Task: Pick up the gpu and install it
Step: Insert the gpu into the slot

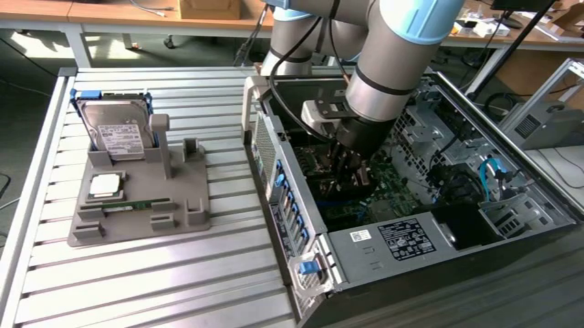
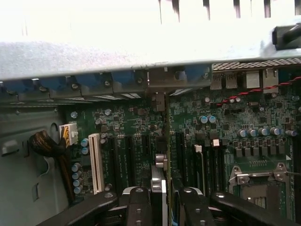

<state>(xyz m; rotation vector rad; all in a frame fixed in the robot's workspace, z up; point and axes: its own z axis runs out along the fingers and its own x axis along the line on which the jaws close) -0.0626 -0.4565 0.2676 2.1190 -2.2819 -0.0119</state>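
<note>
GPU card point(image 2: 167, 155) stood on edge between the two fingers of the gripper point(image 2: 165, 207), seen nearly edge-on in the wrist view as a thin dark line running from the fingers toward the rear wall of the computer case point(image 1: 301, 225). The jaws were clamped on the card, one finger on each face, which kept its flat faces vertical and its lower edge turned down toward the motherboard point(image 2: 225, 127). In the exterior view the arm reached down into the open case, the gripper point(image 1: 351, 179) low among the boards, so the card was inside the chassis and not on the grey fixture tray point(image 1: 187, 212) well apart at that view's left. That tray carried a hard drive point(image 1: 119, 133) propped upright in its slot and a narrow green memory stick point(image 1: 128, 203) lying flat, each cradled so a gripper could reach it. The card lay in line with the dark expansion slots point(image 2: 141, 160) beside the white slot point(image 2: 96, 162), its far end pointing at the rear slot openings point(image 2: 162, 80), presumably so the bracket could meet the back panel. Whether its edge had entered a slot could not be told.
</note>
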